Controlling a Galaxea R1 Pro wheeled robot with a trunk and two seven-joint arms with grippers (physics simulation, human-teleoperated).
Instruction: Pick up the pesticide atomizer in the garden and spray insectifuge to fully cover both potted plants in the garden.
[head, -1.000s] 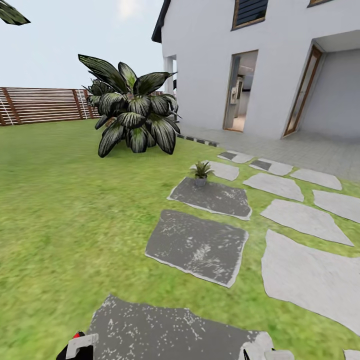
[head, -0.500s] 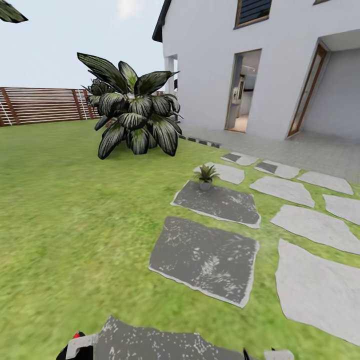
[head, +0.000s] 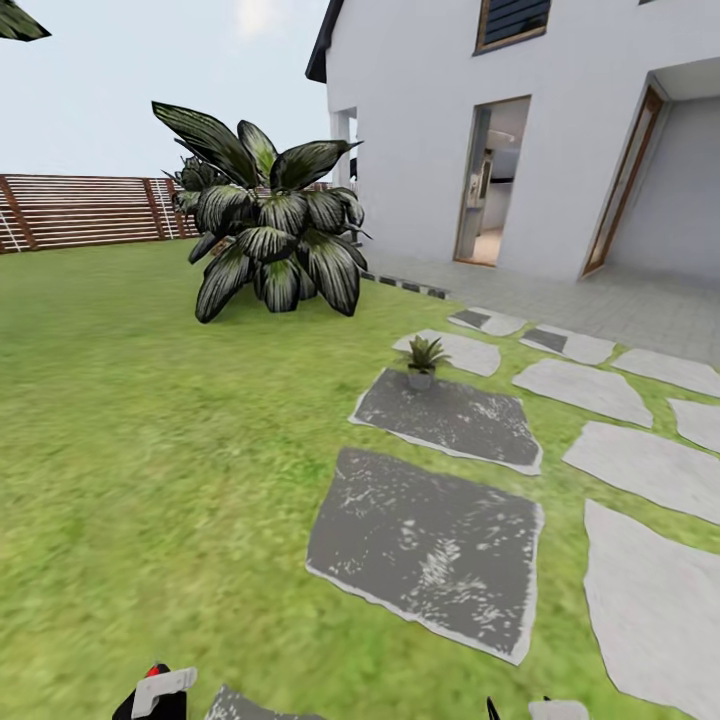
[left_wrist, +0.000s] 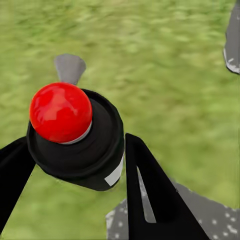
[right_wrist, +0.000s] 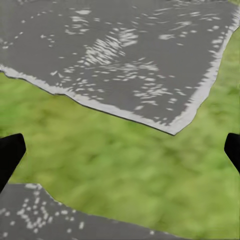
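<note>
In the left wrist view my left gripper (left_wrist: 75, 170) is shut on the pesticide atomizer (left_wrist: 80, 145), a black bottle with a red cap and a white part. Its red cap (head: 162, 685) also peeks in at the head view's bottom left corner. My right gripper (right_wrist: 120, 150) is open over grass and a dark slab, nothing between its fingers. A small potted plant (head: 424, 358) with pointed green leaves and a grey pot stands at the far edge of a dark stone slab (head: 450, 415), several slabs ahead of me in the garden.
A large bush of dark striped leaves (head: 268, 235) grows on the lawn ahead left. Light stone slabs (head: 650, 465) lead right toward the white house (head: 430, 120) with its open door (head: 490, 185). A brown slat fence (head: 80, 208) closes the far left.
The whole head view has shifted: slabs and the small potted plant slid down and to the right, so the camera moved. Both grippers hold their places at the picture's lower edge.
</note>
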